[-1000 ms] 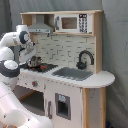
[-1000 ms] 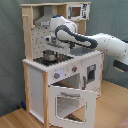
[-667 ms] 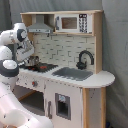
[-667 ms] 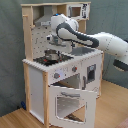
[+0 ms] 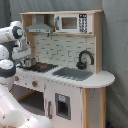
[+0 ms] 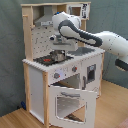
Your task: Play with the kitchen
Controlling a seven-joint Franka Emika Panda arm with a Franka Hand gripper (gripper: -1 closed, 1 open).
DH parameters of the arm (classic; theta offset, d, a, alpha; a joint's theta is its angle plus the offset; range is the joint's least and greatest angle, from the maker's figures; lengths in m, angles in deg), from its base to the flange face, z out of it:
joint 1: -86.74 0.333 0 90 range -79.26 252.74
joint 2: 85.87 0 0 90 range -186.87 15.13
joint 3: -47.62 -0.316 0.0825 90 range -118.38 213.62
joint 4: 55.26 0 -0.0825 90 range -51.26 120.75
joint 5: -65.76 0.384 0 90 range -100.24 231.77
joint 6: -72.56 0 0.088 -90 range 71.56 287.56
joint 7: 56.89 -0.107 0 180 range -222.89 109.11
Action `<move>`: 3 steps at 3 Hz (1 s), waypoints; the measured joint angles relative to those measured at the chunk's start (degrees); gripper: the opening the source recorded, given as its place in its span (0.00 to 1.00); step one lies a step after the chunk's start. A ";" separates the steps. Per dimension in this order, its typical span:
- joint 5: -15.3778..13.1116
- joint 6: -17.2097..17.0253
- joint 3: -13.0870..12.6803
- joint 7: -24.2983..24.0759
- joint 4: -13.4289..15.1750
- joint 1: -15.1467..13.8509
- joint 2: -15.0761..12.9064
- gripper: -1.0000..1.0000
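Observation:
The kitchen (image 5: pixel 75 85) is a tall white and light-wood toy with a black hob (image 5: pixel 44 66), a grey sink (image 5: pixel 73 73), a black faucet (image 5: pixel 85 59), a hood (image 5: pixel 40 26) and a small microwave (image 5: pixel 70 22). A small metal pot (image 6: pixel 59 55) stands on the hob (image 6: pixel 46 60). My gripper (image 6: pixel 58 43) hangs just above the pot; in the first exterior view the gripper (image 5: pixel 23 52) is at the kitchen's left end over the pot (image 5: pixel 27 62). The oven door (image 6: pixel 70 102) hangs open, swung outward sideways on its left edge.
Two knobs (image 6: pixel 56 75) sit on the front panel above the open oven. My white arm (image 6: pixel 100 40) reaches across the sink side of the counter. A grey curtain (image 5: pixel 117 45) hangs behind the kitchen. The wooden floor (image 6: pixel 15 117) lies in front.
The gripper has shifted a little over the hob, staying close above the pot. The oven door stays open as before.

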 joint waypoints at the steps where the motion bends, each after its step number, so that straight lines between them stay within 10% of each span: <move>1: -0.12 -5.05 2.65 0.66 0.35 0.29 0.00 0.00; 3: -3.17 -8.36 5.70 3.44 7.58 6.52 0.17 0.00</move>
